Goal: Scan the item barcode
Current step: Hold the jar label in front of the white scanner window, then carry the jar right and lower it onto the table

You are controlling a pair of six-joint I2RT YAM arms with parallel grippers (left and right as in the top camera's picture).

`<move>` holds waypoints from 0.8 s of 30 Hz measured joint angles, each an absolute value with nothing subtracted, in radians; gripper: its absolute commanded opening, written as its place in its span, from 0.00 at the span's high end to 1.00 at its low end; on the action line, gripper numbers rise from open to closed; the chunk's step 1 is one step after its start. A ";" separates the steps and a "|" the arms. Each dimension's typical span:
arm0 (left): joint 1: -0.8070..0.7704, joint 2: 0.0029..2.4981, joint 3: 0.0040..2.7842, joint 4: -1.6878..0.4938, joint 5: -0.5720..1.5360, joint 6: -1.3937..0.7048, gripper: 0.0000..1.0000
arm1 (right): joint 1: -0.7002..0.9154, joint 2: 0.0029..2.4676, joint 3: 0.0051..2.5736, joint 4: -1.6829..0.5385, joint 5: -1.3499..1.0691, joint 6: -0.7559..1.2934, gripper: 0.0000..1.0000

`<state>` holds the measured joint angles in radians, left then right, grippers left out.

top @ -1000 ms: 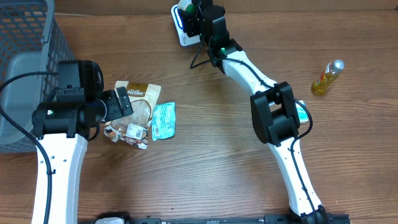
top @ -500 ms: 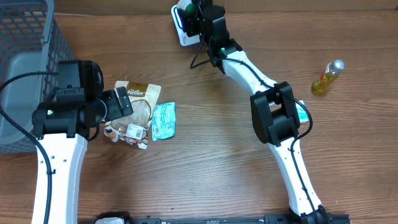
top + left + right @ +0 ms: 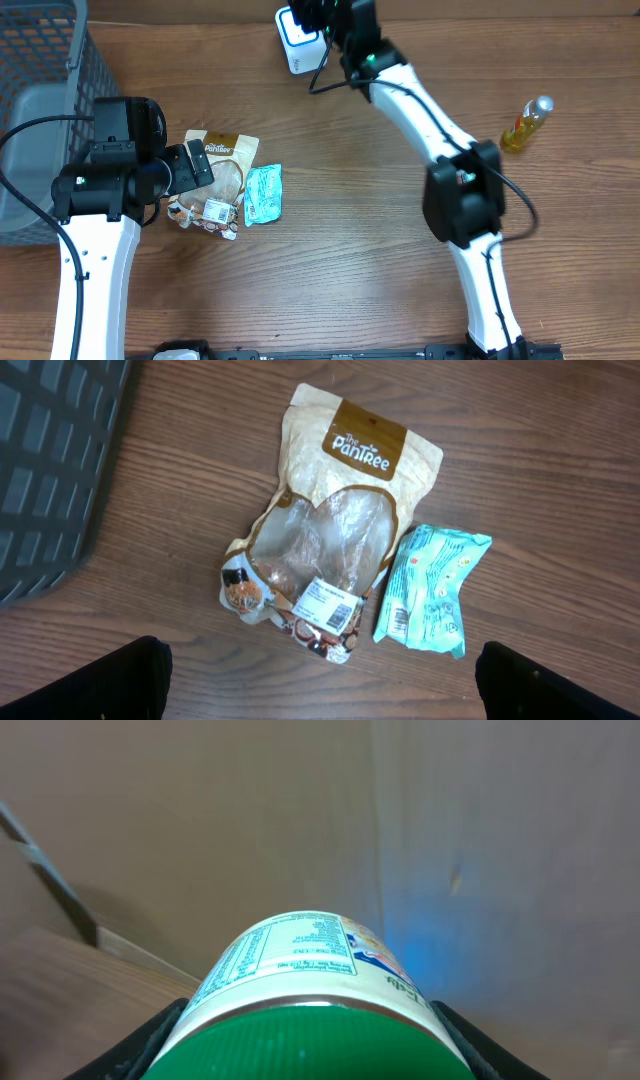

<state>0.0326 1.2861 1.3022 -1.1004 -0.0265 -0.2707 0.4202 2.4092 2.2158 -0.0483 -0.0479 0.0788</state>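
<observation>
Right gripper (image 3: 305, 1050) half-open, clamped round jar (image 3: 315, 965), held up by the scanner (image 3: 295, 42). Jar looks rigid, light, smooth-sided, likely slippery; grip at lid end, label clear. Left gripper (image 3: 330, 685) wide open, empty.

Green-lidded white jar (image 3: 310, 970), tan-brown pouch (image 3: 345, 510), teal packet (image 3: 432, 592), yellow bottle (image 3: 522, 130), grey mesh basket (image 3: 40, 60)

Table (image 3: 330, 270): brown wood, grain running left to right, filling the overhead view.
Basket (image 3: 40, 50): grey mesh, at the table's far left corner.
Backdrop (image 3: 200, 820): plain tan surface, one vertical seam, faint bluish glow.
Light: even; shadows soft.
</observation>
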 measured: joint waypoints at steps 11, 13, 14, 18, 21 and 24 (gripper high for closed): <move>0.033 1.286 1.302 -1.100 -0.027 -0.271 0.01 | 0.419 2.094 2.226 -0.694 -0.056 0.078 0.90; 0.033 1.286 1.302 -1.100 -0.027 -0.271 0.00 | 0.419 2.088 2.227 -0.844 -0.055 0.079 0.89; 0.033 1.286 1.302 -1.100 -0.027 -0.271 0.01 | 0.419 2.088 2.225 -0.899 -0.057 0.079 0.87; 0.033 1.287 1.302 -1.100 -0.027 -0.271 0.00 | 0.416 2.098 2.219 -1.173 -0.056 0.080 0.87; 0.033 1.287 1.302 -1.100 -0.027 -0.271 0.01 | 0.405 2.102 2.208 -1.313 -0.055 0.079 0.87; 0.033 1.287 1.302 -1.100 -0.027 -0.271 0.00 | 0.387 2.102 2.177 -1.417 -0.053 0.079 0.89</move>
